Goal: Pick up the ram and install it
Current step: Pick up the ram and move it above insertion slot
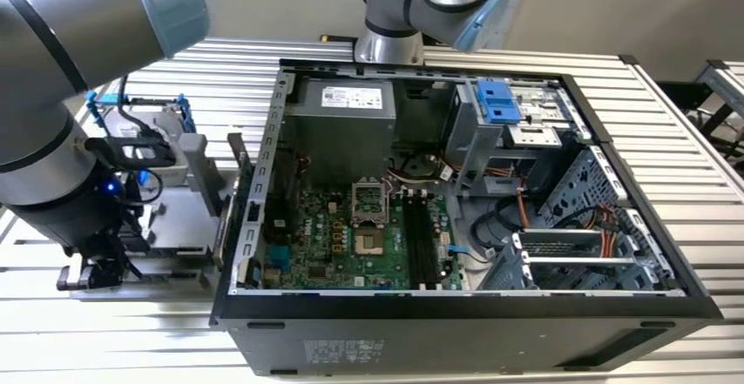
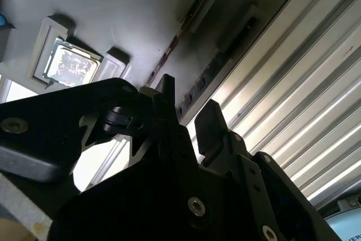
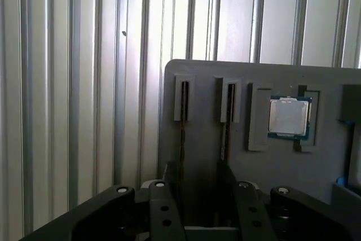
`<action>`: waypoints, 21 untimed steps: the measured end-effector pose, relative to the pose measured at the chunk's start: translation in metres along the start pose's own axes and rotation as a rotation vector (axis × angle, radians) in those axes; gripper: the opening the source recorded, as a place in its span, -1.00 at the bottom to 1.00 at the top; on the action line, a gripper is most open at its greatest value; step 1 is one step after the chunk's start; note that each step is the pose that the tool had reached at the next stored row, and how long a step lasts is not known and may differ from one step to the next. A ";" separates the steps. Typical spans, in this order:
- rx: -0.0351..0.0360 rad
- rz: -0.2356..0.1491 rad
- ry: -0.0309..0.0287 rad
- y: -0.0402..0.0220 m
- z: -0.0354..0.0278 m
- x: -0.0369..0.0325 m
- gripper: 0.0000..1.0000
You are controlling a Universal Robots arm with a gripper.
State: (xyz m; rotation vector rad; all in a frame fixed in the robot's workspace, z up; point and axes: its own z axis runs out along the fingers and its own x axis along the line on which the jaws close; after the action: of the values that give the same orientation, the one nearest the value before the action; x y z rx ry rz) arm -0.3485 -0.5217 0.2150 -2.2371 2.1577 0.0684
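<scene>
At the gripper (image 3: pixel 197 167): spread apart, clamped on nothing, both black fingers (image 3: pixel 169 184) aimed down at a grey tray (image 3: pixel 316 77). In the second wrist view, the same gripper (image 2: pixel 189 97) just as open, with a clear gap between the two tips.

In line with that gap, the ram (image 3: pixel 183 125): on edge in a narrow slot of the tray, the slot nearest the tray's side edge and close to one corner. In the second wrist view, the ram (image 2: pixel 210 70) running toward the space between the fingers. Cannot tell whether either finger touches it.

Just beside the ram, toward the tray's middle, a second stick (image 3: pixel 227 134) on edge in its own slot, lined up with one finger. Past that, a processor (image 3: pixel 289 117) flat in a square recess, apart from both sticks.

In the exterior view, the gripper (image 1: pixel 96 272) low at the end of the arm, over one end of the tray (image 1: pixel 174 218). At the tray's other end, a hard drive in a blue bracket (image 1: pixel 163 123), partly behind the arm. Under the tray, a slatted metal bench (image 1: pixel 686 140). Just beside the tray, on the exterior view's right, an open computer case (image 1: pixel 465 332) on the same bench. Inside the case, a green motherboard (image 1: pixel 337 249) with long black slots (image 1: pixel 424 245), well apart from the ram in the tray.
</scene>
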 end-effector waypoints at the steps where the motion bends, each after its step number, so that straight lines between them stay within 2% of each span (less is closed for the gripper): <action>1: 0.0000 0.000 0.0000 -0.0007 0.0018 0.0001 1.00; 7: -0.0017 0.011 0.0002 -0.0020 0.0103 0.0010 1.00; 11: -0.0007 0.042 0.0008 -0.0022 0.0152 0.0013 1.00; 21: -0.0001 0.053 0.0008 -0.0020 0.0203 0.0033 1.00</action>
State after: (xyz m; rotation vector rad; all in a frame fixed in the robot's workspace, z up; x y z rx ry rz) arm -0.3465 -0.5238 0.1945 -2.1805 2.2175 0.0690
